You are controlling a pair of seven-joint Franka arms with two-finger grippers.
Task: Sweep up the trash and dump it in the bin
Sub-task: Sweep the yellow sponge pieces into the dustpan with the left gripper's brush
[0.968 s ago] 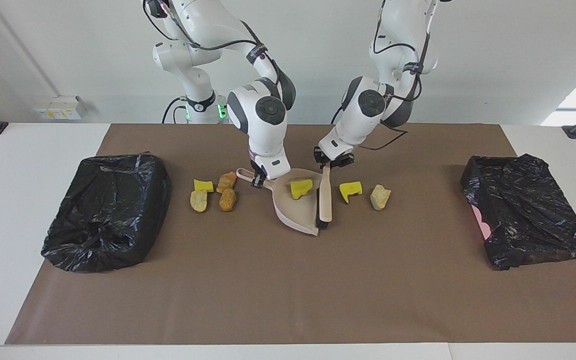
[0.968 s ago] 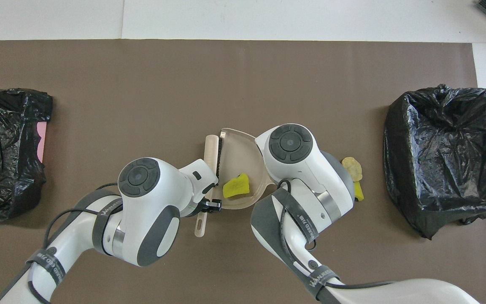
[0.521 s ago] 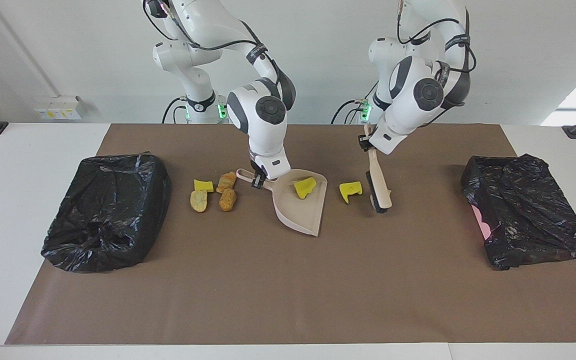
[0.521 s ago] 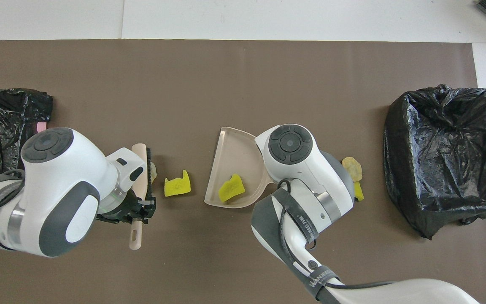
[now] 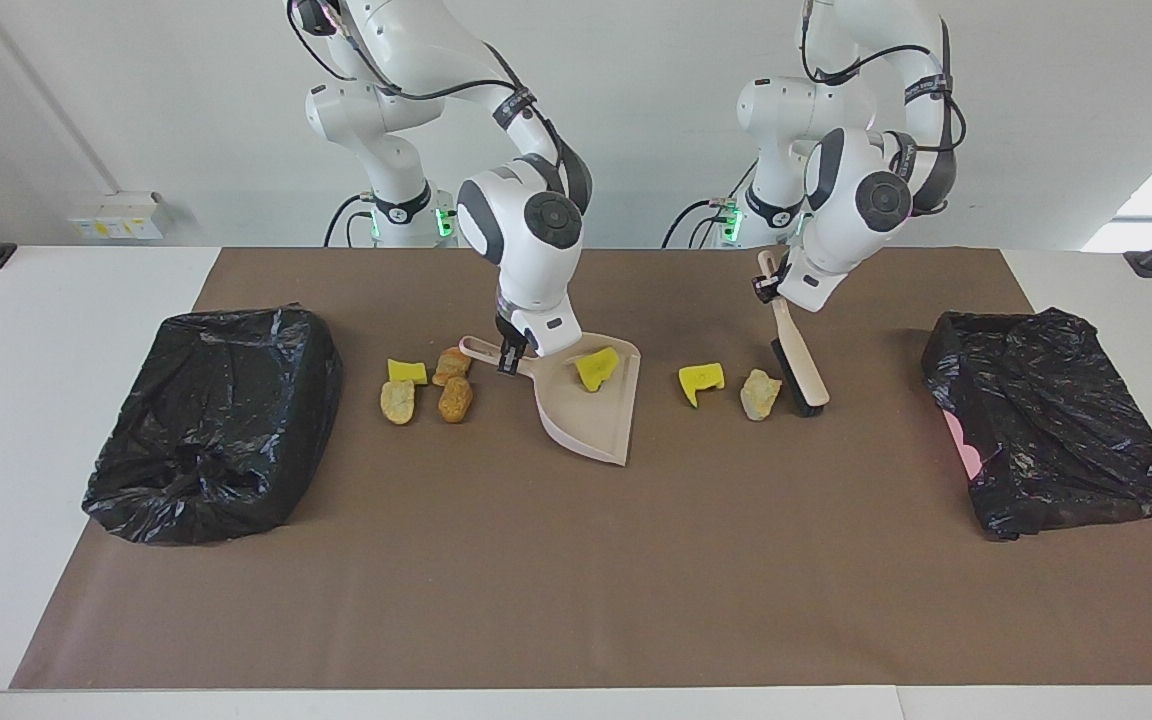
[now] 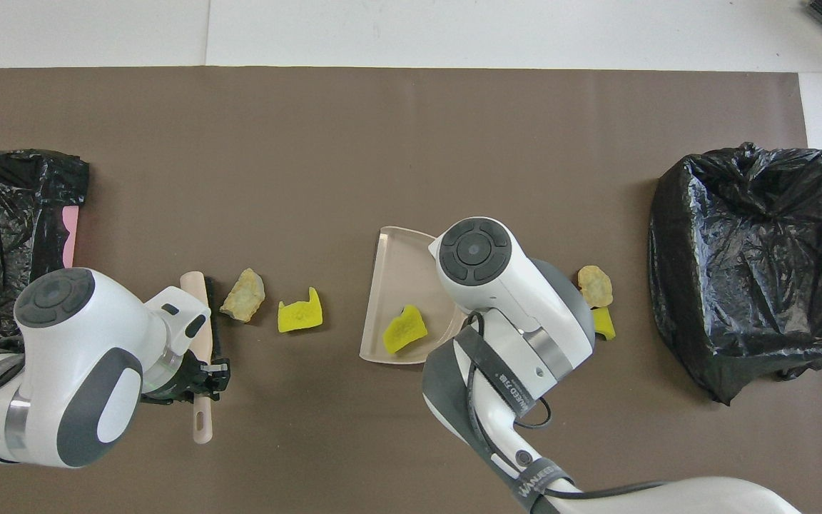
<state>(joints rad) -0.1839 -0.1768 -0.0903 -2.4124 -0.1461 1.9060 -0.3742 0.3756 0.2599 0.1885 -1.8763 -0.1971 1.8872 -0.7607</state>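
My right gripper [image 5: 509,357] is shut on the handle of the beige dustpan [image 5: 586,425], whose lip rests on the brown mat. One yellow sponge piece [image 5: 596,368] lies inside the pan. My left gripper [image 5: 766,285] is shut on the handle of the brush [image 5: 798,372]. The brush head stands on the mat beside a tan chunk [image 5: 759,393], toward the left arm's end. A yellow sponge piece [image 5: 701,380] lies between that chunk and the pan. Several more trash lumps [image 5: 426,385] sit beside the pan's handle, toward the right arm's end. From overhead, the right arm hides two of them.
Two bins lined with black bags stand on the mat. One bin [image 5: 211,420] is at the right arm's end and the other bin [image 5: 1056,420] at the left arm's end. The brown mat [image 5: 576,580] stretches wide on the side away from the robots.
The left arm has carried the brush from the dustpan's mouth, over the yellow piece and the tan chunk, toward its own end. The dustpan has shifted slightly.
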